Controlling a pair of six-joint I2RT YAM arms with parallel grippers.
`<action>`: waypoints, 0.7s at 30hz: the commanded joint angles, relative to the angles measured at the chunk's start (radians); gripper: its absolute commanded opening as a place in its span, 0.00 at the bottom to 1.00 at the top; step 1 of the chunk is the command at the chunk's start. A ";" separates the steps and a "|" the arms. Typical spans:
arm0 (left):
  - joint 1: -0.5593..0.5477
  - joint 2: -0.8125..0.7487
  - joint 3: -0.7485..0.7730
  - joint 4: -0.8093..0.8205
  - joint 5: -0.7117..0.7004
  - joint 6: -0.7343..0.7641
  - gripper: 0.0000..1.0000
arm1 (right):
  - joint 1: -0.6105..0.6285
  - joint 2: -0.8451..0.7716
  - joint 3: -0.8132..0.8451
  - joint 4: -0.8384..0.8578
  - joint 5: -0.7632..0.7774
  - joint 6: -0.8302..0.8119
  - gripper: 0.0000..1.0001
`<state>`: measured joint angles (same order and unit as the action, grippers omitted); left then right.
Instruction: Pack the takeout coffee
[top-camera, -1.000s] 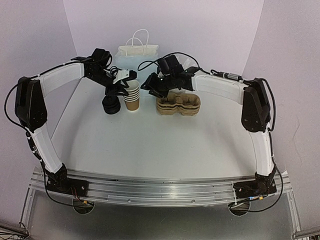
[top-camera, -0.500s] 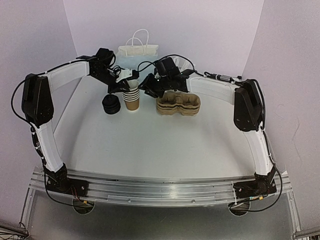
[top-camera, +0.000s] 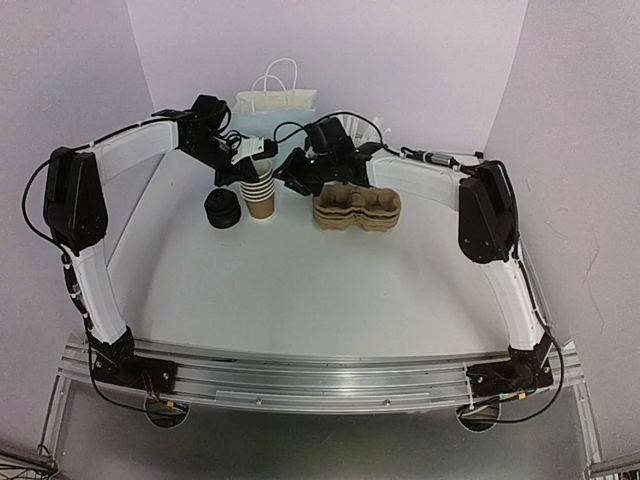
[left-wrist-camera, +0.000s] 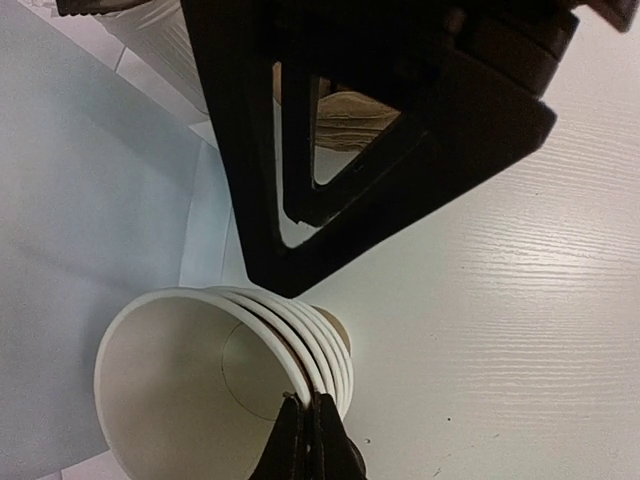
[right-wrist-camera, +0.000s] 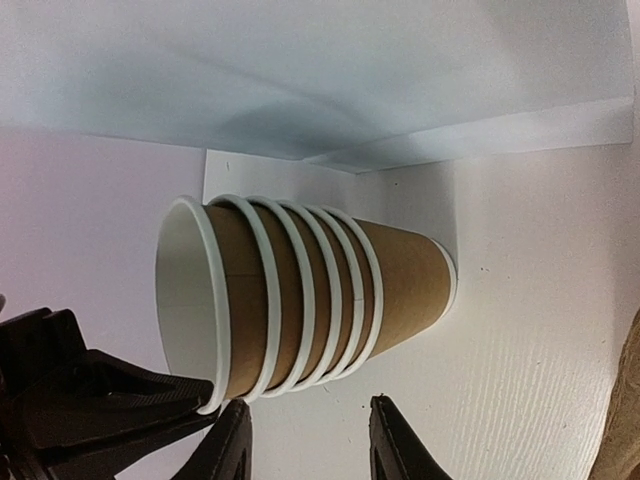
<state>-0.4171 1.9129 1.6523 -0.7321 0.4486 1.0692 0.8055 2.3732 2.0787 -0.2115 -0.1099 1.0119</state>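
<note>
Several nested brown kraft cups with white rims stand as one stack at the back of the table. My left gripper reaches over the stack and is shut on the rim of the top cup, one finger inside and one outside. My right gripper hangs just right of the stack, open, its fingertips apart beside the cups without touching them. A stack of black lids sits left of the cups.
A pile of brown pulp cup carriers lies right of the cups. A white paper bag with handles stands behind them against the back wall. The right gripper's body fills the upper left wrist view.
My left gripper has closed on the top cup's rim. The right gripper has slid left, closer to the cup stack, its jaws slightly narrower.
</note>
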 joint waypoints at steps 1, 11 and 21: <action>-0.005 -0.007 0.078 -0.036 0.057 -0.011 0.00 | 0.004 0.045 0.048 0.017 -0.024 0.020 0.36; -0.005 -0.009 0.156 -0.080 0.068 -0.019 0.00 | 0.004 0.047 0.048 0.026 -0.022 0.029 0.36; -0.001 -0.081 0.237 -0.159 0.018 0.026 0.00 | 0.005 -0.026 -0.010 0.026 -0.005 -0.010 0.36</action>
<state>-0.4171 1.9118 1.8090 -0.8547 0.4643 1.0754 0.8028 2.4001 2.0885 -0.1819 -0.1173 1.0308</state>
